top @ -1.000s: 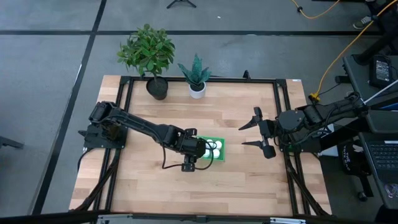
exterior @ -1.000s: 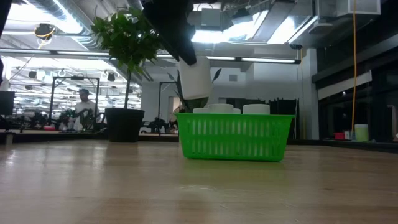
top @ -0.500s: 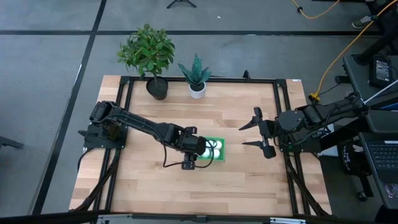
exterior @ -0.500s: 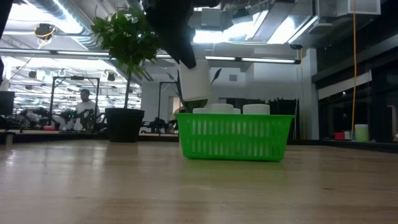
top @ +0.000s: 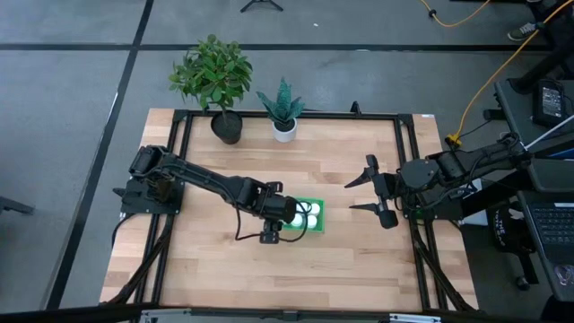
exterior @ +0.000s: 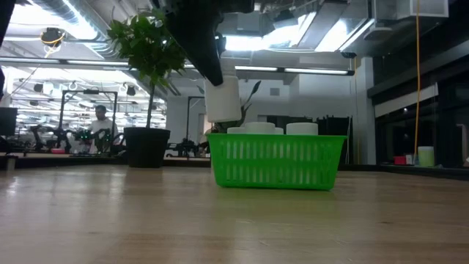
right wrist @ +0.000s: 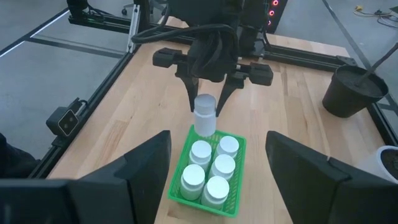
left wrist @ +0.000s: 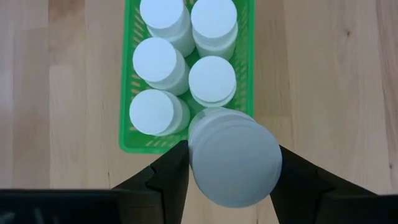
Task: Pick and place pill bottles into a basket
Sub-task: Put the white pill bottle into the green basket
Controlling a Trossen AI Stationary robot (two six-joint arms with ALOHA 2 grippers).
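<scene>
Green slatted basket (left wrist: pixel 247 74) beneath pincer-held (left wrist: pixel 233 165) bottle (left wrist: pixel 235 163).

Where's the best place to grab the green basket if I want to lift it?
Grip the green basket by one long side wall near its middle, coming from above, one finger outside and one inside. The upright bottles fill the interior, so the rim is the only free edge.

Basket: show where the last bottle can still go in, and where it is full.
The basket holds five pill bottles. The only bare slot is its corner nearest the left gripper, beside the end bottle; the held bottle hangs above that corner. The other slots are crowded. The right gripper waits aside, open.
</scene>
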